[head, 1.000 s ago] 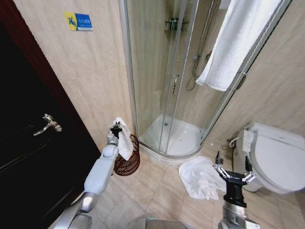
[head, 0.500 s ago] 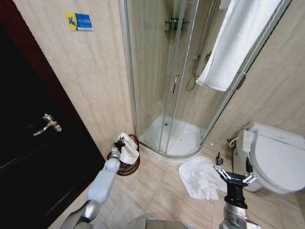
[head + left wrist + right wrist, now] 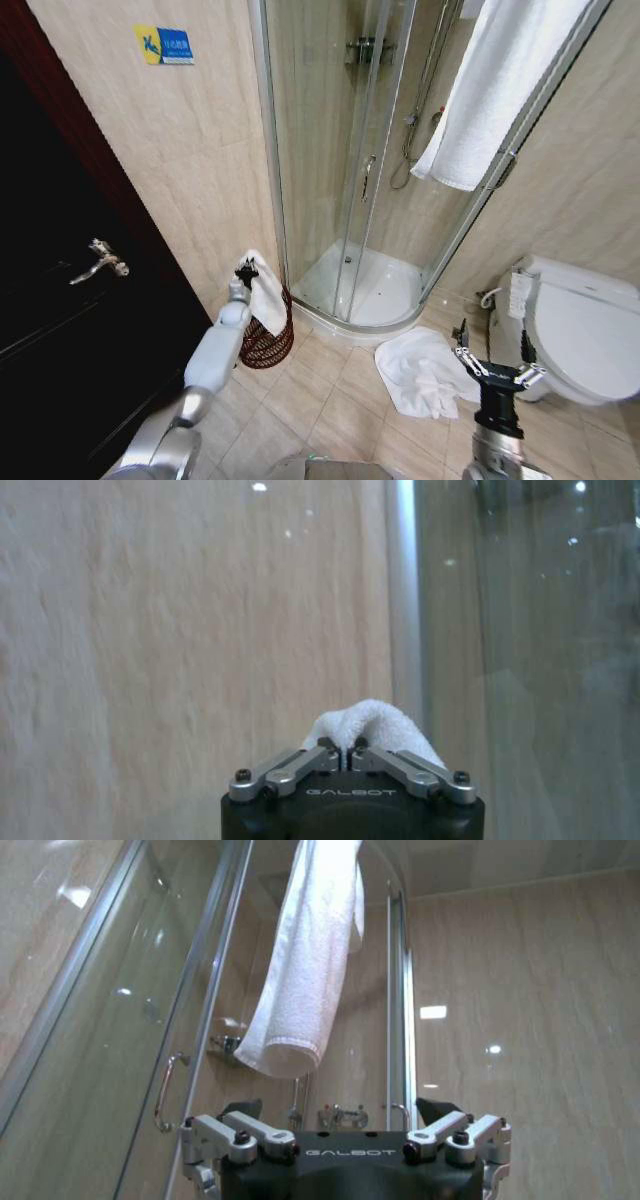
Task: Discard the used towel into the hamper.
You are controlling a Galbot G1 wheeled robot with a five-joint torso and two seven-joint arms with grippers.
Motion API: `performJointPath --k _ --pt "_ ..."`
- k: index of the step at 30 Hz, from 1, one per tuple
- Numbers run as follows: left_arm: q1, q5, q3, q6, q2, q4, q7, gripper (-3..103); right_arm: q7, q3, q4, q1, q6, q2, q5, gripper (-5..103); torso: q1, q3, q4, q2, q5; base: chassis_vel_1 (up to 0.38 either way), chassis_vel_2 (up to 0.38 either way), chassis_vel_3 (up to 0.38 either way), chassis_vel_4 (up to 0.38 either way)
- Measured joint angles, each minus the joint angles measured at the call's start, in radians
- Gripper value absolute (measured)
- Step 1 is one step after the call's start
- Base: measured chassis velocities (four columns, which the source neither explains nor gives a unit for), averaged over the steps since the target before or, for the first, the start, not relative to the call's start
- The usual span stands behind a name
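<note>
Compared with half a second ago, the left gripper (image 3: 245, 267) is higher again: it was down at the rim of the small dark reddish-brown open-weave hamper (image 3: 266, 343), and now it stands above it, with the white terry towel (image 3: 266, 292) hanging from it over the basket opening. In the left wrist view the left gripper (image 3: 350, 751) has its fingers closed tightly together on a fold of the white terry towel (image 3: 372, 721), which bulges out above the tips.

From the centre of the head view, the hamper sits at about 8 o'clock, on the beige floor tiles against the beige tiled wall (image 3: 190, 170), just beside the corner of the curved glass shower cabin (image 3: 340, 160). The towel's lower end seems to reach into the basket (I cannot tell how deep).

The right gripper (image 3: 497, 360) waits at about 4 o'clock with its fingers spread wide and nothing between them; in its wrist view the right gripper (image 3: 345, 1129) is the same. A second crumpled white towel (image 3: 425, 372) lies on the floor near it, at the foot of the white toilet (image 3: 580, 330).

To do this step well, I think the left gripper should stay centred over the opening and let go only when most of the cloth is inside, so that no corner drapes over the woven rim.
</note>
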Motion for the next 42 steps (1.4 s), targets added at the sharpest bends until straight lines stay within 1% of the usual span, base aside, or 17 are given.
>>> performJointPath --k 8,10,16,19,21,25,33,35,36,38,39,42 --pt "0.001 0.019 -0.020 -0.029 0.010 0.028 0.003 2 0.000 -0.003 0.004 0.000 0.000 0.000 -0.006 100 0.000 0.000 0.0000 0.000 0.0001 0.000 0.000 0.000 0.000" --pt "0.019 0.035 -0.024 -0.040 0.014 0.048 0.015 2 -0.001 -0.005 0.004 0.000 0.000 0.000 -0.008 100 0.000 0.000 0.0003 0.000 -0.0003 0.000 0.000 0.000 0.000" --pt "0.071 0.068 -0.032 -0.086 0.013 0.107 0.043 2 -0.003 -0.007 0.002 -0.003 0.004 0.000 -0.011 100 0.000 0.000 0.0003 0.000 -0.0003 0.000 0.000 0.000 0.000" --pt "0.082 0.074 -0.032 -0.094 0.011 0.115 0.048 2 -0.003 -0.007 0.001 -0.003 0.004 0.000 -0.011 100 0.000 0.000 0.0002 0.000 -0.0001 0.000 0.000 0.000 0.000" --pt "0.116 0.094 -0.026 -0.111 0.001 0.137 0.064 2 -0.003 -0.009 -0.003 -0.002 0.006 0.000 -0.012 100 0.000 0.000 0.0001 0.000 -0.0002 0.000 0.000 0.000 0.000" --pt "0.127 0.112 -0.016 -0.115 -0.013 0.157 0.071 2 -0.004 -0.010 -0.007 -0.004 0.010 0.000 -0.013 100 0.000 0.000 0.0001 0.000 0.0000 0.000 0.000 0.000 0.000" --pt "0.121 0.116 -0.001 -0.117 -0.033 0.204 0.093 2 -0.013 -0.004 -0.011 -0.006 0.024 0.000 -0.009 100 0.000 0.000 0.0001 0.000 0.0000 0.000 0.000 0.000 0.000" --pt "0.101 0.116 0.003 -0.121 -0.041 0.250 0.105 2 -0.013 -0.002 -0.011 -0.003 0.024 0.000 -0.008 100 0.000 0.000 0.0002 0.000 0.0000 0.000 0.000 0.000 0.000" --pt "0.101 0.116 0.003 -0.121 -0.041 0.250 0.105 2 -0.013 -0.002 -0.011 -0.003 0.024 0.000 -0.008 100 0.000 0.000 0.0002 0.000 0.0000 0.000 0.000 0.000 0.000" --pt "0.069 0.120 0.004 -0.127 -0.052 0.314 0.121 2 -0.013 -0.001 -0.012 -0.002 0.025 0.000 -0.005 100 0.000 0.000 0.0000 0.000 0.0000 0.000 0.000 0.000 0.000" --pt "0.069 0.120 0.004 -0.127 -0.052 0.314 0.121 2 -0.013 -0.001 -0.012 -0.002 0.025 0.000 -0.005 100 0.000 0.000 0.0000 0.000 0.0000 0.000 0.000 0.000 0.000" --pt "0.038 0.143 0.002 -0.133 -0.065 0.379 0.137 2 -0.009 0.001 -0.015 -0.001 0.031 0.000 -0.010 100 0.000 0.000 0.0001 0.000 0.0000 0.000 0.000 0.000 0.000"
